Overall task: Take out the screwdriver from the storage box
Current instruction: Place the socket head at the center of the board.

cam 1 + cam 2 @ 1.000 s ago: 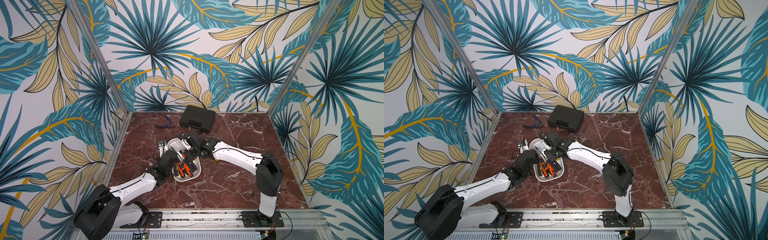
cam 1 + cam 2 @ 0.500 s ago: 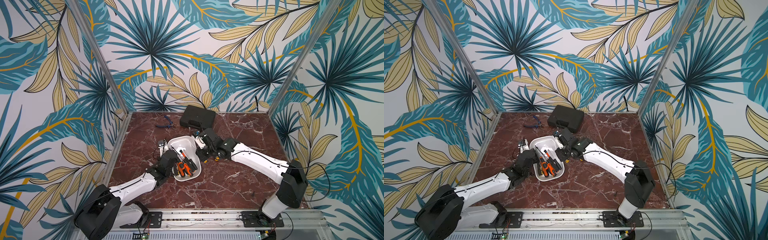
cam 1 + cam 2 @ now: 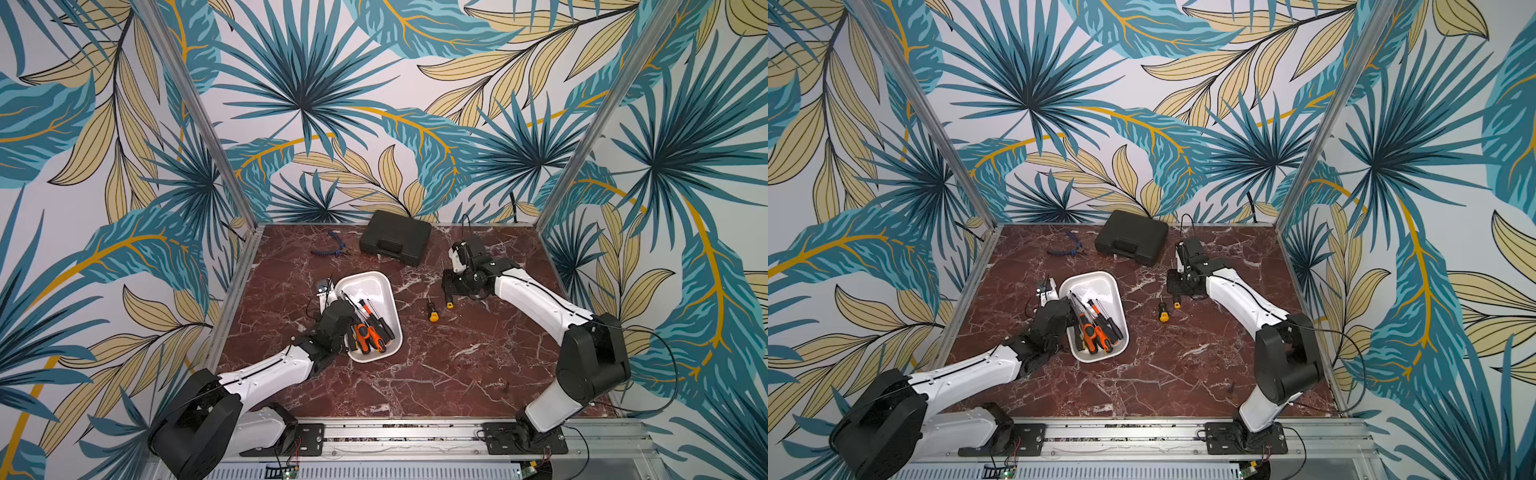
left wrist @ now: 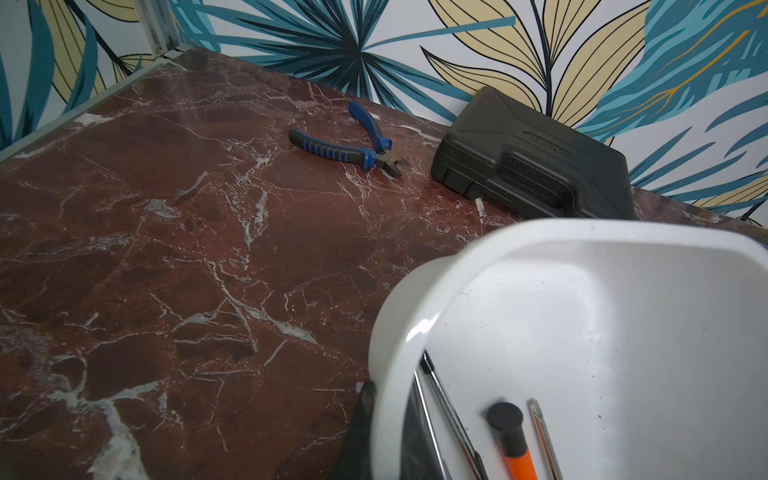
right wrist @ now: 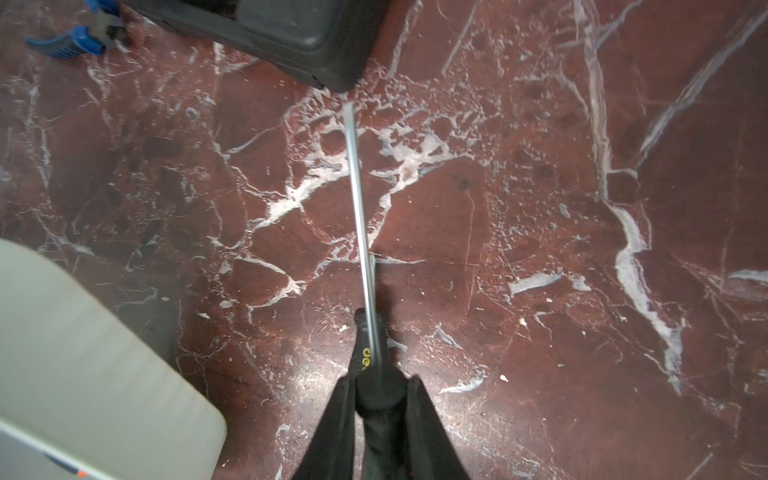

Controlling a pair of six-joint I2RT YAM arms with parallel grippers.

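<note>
Your right tool (image 5: 380, 390) is clamped on a black-handled screwdriver (image 5: 359, 208), held over the desk (image 5: 540, 208), outside the storage box (image 3: 368, 286). Your left tool (image 4: 388, 424) seems pinched on that box's wall; other screwdrivers (image 3: 372, 332) lie inside.

The right gripper (image 3: 451, 291) has left the storage box (image 3: 392, 291) and swung out to the right. It is now over bare desk (image 3: 457, 365), near the black case (image 3: 395, 243). Its fingers (image 5: 340, 419) have carried a black-handled screwdriver (image 5: 359, 199) out of the box. The box's far end, covered by the gripper before, shows bare white. A stubby yellow-capped screwdriver (image 3: 432, 311) lies on the desk between box and gripper.
</note>
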